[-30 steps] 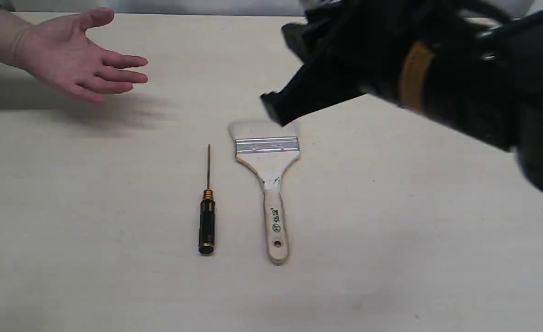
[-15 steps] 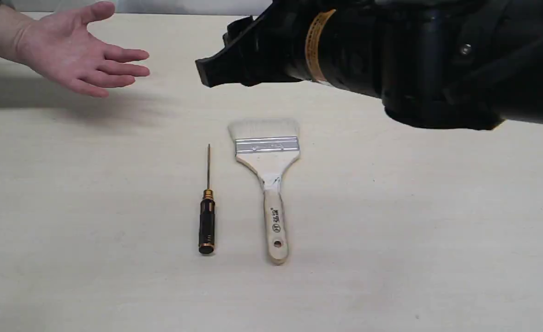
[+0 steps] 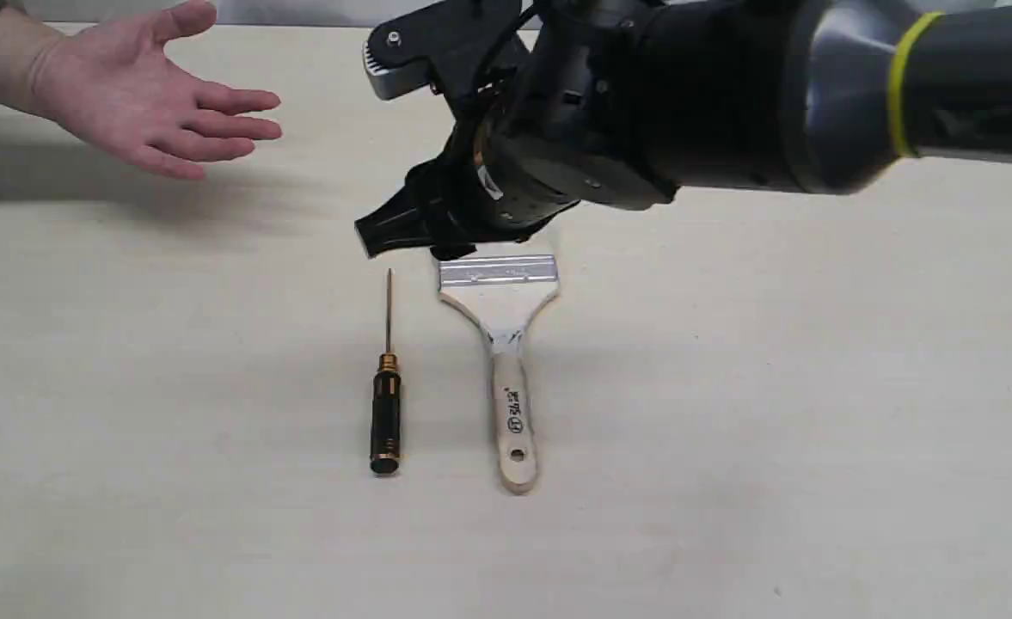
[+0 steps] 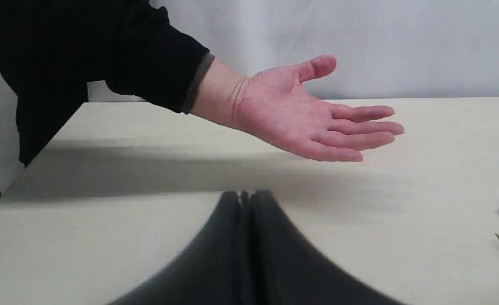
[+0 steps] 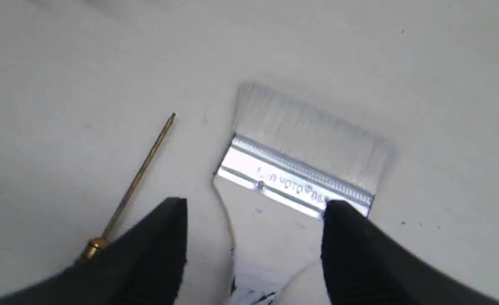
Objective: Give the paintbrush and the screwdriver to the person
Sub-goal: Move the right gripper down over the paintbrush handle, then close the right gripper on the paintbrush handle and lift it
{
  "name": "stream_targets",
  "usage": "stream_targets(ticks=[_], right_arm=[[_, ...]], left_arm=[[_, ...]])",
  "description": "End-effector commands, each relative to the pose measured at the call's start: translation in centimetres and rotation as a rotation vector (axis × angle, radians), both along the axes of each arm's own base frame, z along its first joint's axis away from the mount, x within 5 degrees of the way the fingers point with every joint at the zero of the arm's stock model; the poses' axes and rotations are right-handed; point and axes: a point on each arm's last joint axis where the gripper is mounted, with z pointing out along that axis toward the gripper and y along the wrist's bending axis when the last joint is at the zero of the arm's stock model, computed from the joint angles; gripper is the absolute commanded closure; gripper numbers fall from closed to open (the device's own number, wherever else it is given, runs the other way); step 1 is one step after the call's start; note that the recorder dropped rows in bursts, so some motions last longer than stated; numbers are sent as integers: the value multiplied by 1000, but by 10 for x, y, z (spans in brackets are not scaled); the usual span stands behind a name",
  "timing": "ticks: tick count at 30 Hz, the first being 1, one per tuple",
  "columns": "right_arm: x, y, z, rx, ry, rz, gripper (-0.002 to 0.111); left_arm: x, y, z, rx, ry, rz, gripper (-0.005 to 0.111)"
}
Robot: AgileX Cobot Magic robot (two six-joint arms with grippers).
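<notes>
The paintbrush lies flat mid-table with its wooden handle toward the near edge. The right wrist view shows its silver ferrule and pale bristles. Left of it, parallel, lies the black-handled screwdriver, whose thin shaft also shows. My right gripper hangs open just above the brush head; its fingers straddle the handle's wide top below the ferrule and hold nothing. The person's open palm waits at the far left. My left gripper is shut and empty, well above the table, pointing at that hand.
The pale table holds only the two tools. My bulky right arm spans the far right of the exterior view above the surface. The person's dark sleeve fills one corner of the left wrist view.
My right arm has swung in from the right, turned its gripper downward and dropped over the brush head, now covering the bristles. The hand and both tools stayed put.
</notes>
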Motion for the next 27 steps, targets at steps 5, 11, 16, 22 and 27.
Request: stream_targets(ticks=[5, 11, 16, 22, 27], right_arm=[[11, -9, -30, -40, 110, -81, 56], [18, -23, -42, -4, 246, -95, 56], [16, -20, -42, 5, 258, -39, 54], [17, -20, -44, 1, 261, -39, 44], [18, -19, -68, -36, 307, -46, 44]], left_arm=[[0, -1, 0, -5, -6, -9, 107], [0, -1, 0, -5, -6, -9, 107], [0, -1, 0, -5, -6, -9, 107], [0, -1, 0, -3, -9, -9, 107], [0, -1, 0, -3, -7, -9, 107]])
